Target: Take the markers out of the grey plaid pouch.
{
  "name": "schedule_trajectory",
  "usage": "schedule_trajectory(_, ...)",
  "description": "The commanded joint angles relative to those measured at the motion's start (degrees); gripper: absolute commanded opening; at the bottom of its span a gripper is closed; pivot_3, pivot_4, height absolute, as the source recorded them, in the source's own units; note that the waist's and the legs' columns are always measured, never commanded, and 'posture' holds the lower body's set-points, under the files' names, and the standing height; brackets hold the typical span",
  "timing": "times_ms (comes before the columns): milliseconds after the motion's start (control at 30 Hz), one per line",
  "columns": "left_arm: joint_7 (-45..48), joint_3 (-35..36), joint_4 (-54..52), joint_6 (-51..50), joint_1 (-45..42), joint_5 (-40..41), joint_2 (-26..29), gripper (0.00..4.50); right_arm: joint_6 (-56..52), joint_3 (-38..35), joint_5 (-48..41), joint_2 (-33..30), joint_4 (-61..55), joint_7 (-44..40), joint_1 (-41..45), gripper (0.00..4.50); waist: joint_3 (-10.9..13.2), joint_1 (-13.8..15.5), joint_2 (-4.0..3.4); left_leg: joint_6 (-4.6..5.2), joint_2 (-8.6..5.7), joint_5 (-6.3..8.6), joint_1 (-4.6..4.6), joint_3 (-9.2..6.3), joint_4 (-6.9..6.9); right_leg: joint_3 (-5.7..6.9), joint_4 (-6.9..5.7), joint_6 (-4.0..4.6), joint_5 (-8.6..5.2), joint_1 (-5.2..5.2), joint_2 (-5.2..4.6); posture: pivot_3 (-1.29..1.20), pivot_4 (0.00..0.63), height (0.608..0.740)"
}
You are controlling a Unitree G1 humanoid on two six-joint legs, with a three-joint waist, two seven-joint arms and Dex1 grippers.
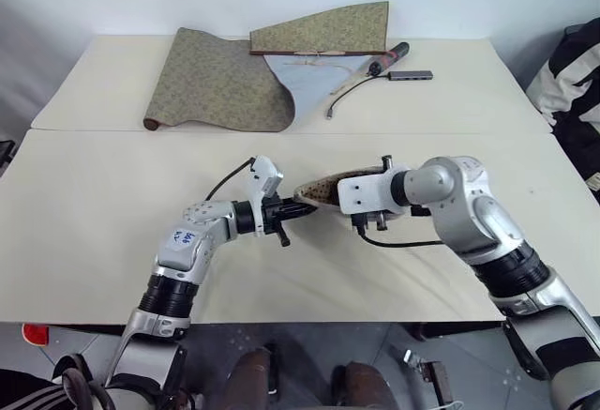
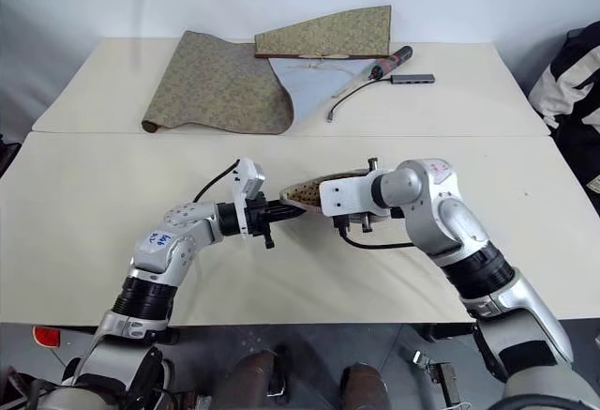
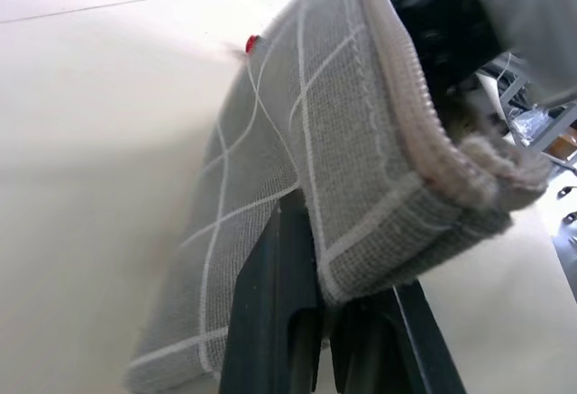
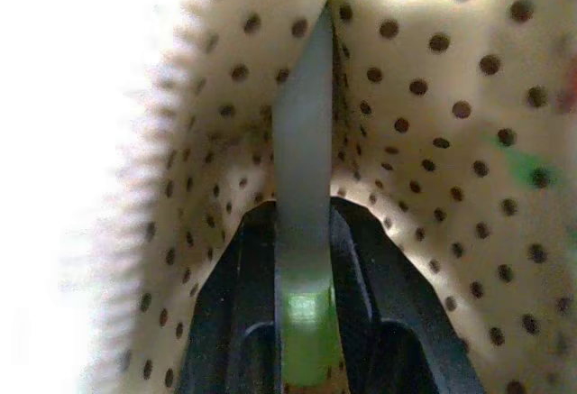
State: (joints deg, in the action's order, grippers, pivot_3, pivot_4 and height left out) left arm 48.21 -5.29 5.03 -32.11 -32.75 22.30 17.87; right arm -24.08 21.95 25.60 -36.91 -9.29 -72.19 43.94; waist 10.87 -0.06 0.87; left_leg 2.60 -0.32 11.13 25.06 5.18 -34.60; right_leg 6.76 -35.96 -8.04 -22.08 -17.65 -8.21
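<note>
While a red-tipped marker already lies out on the table [image 1: 103, 232], beyond the pouch, the task stands at a later extraction, by my judgement: the right gripper [image 4: 303, 259] sits inside the pouch [image 3: 352, 169], its two black fingers closed upon a slim pale marker [image 4: 303, 187] with a green end, the marker pinched between the pads and running up along the fold of the tan dotted lining. A further smear of green shows deeper in the lining, so at least one more marker probably remains inside; how many in all cannot be told. The left gripper [image 1: 284, 213] is clamped on the near corner of the pouch, the grey fabric with white grid lines draped over its closed fingers, holding the pouch lifted just above the front table with the mouth turned toward the right arm. The pouch hangs between the two grippers, near the middle of the front table. Remaining work, as judged: draw the held marker clear, set it down, and repeat for whatever remains. On the rear table, well apart, lie an olive patterned cloth scroll [image 1: 220, 82], a dark cylinder with a cable [image 1: 388, 57] and a small grey adapter [image 1: 411, 75], none of them touched.
</note>
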Motion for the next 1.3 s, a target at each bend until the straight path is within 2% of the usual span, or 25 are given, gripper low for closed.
schedule_trajectory(33,0.0,0.6,-1.1,1.4,-0.8,0.6,-0.4,0.0,-2.4,-2.2,-3.6,-0.4,-4.9,-1.4,1.1,0.39,0.0,0.0,0.0,0.0,0.0,0.0,-0.01,0.0,0.0,0.0,0.0,0.0,0.0,0.0,0.0,0.0,0.15,0.74)
schedule_trajectory(333,1.0,-1.5,-1.7,2.9,0.2,-1.7,1.0,0.0,-6.5,-6.0,-8.0,-0.8,-5.0,1.3,2.6,0.39,0.0,0.0,0.0,0.0,0.0,0.0,0.0,0.0,0.0,0.01,0.01,0.0,0.0,-0.01,-0.01,0.0,0.15,0.74)
schedule_trajectory(500,0.6,-3.0,-2.8,2.9,0.2,-2.1,0.3,0.0,-6.8,-5.3,-8.8,-0.2,-4.9,3.7,4.1,0.39,0.0,0.0,0.0,0.0,0.0,0.0,0.0,0.01,0.0,0.0,0.02,0.0,0.0,-0.01,-0.02,0.0,0.15,0.74)
schedule_trajectory(700,-3.0,-6.7,-3.1,4.4,-1.5,-7.8,-1.3,0.0,-7.7,-4.9,-9.4,0.1,-4.6,5.2,5.0,0.39,0.0,0.0,0.0,0.0,-0.01,0.0,0.01,0.0,0.0,0.01,0.01,0.0,0.0,-0.02,-0.02,0.0,0.15,0.74)
schedule_trajectory(800,-3.3,-9.6,-3.3,7.0,-0.7,-12.6,0.5,0.0,-8.0,-6.5,-10.3,-1.6,-4.6,4.7,5.0,0.39,0.0,0.0,0.0,0.0,-0.01,0.0,0.02,0.01,0.02,0.01,0.01,0.0,0.0,-0.02,-0.02,0.0,0.15,0.74)
schedule_trajectory(933,-5.5,-10.0,-1.2,10.7,-0.9,-16.8,1.5,0.0,-8.9,-7.8,-13.1,-3.8,-5.5,3.7,4.5,0.39,0.0,0.0,0.0,0.0,-0.01,0.0,0.03,0.01,0.02,0.02,0.02,0.0,0.0,-0.02,-0.02,0.0,0.15,0.74)
schedule_trajectory(1200,-12.5,-3.7,4.9,17.2,-4.4,-17.4,-0.7,0.0,-9.8,-9.6,-17.4,-8.4,-7.3,3.1,1.6,0.39,0.0,0.1,0.0,0.02,-0.01,0.02,0.02,0.0,0.01,0.08,0.07,0.0,0.0,-0.03,-0.09,0.0,0.15,0.74)
schedule_trajectory(1300,-15.0,-0.3,6.0,17.6,-5.5,-15.3,-2.6,0.0,-11.1,-10.0,-19.2,-9.0,-8.8,3.1,0.7,0.39,0.0,0.1,0.01,0.02,-0.01,0.01,0.02,-0.01,0.01,0.1,0.06,0.0,0.0,-0.02,-0.11,0.0,0.15,0.74)
